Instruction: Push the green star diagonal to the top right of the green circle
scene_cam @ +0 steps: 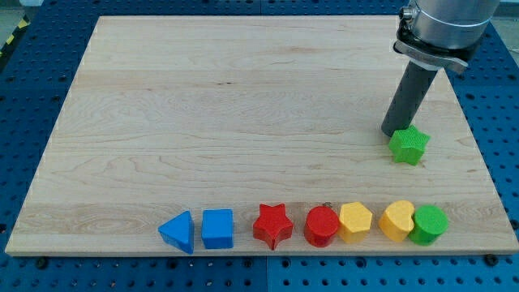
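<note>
So we've got a pale wooden board with visible grain, sitting on a blue perforated table that peeks out on every side. Bit of yellow-black hazard tape at the view's top left. Lighting's soft and even.

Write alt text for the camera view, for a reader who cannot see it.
My tip touches the upper-left edge of the green star at the right of a wooden board. Along the bottom edge runs a row: blue triangle, blue cube, red star, red cylinder, two yellow blocks, green circle.
</note>
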`<state>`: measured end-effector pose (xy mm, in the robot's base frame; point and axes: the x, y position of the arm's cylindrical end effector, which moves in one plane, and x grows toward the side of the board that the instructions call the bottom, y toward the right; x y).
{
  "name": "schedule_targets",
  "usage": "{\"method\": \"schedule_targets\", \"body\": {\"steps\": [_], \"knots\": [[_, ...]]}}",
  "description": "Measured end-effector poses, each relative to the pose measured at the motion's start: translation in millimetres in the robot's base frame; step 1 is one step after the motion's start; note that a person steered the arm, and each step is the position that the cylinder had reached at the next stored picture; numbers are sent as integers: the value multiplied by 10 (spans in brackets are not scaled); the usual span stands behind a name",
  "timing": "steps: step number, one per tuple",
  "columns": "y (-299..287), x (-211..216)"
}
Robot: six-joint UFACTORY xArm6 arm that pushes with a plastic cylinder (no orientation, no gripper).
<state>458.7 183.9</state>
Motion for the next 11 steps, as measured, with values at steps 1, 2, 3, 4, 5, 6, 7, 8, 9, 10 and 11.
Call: {"method": "schedule_targets", "body": {"steps": [1,2,3,4,5,6,7,8,9,10,11], "knots": [[0,24],[0,120],[-43,120],[-213,147],[-52,293],[35,212],[116,114],[286,312],[312,400],[235,401],[391,522]]}}
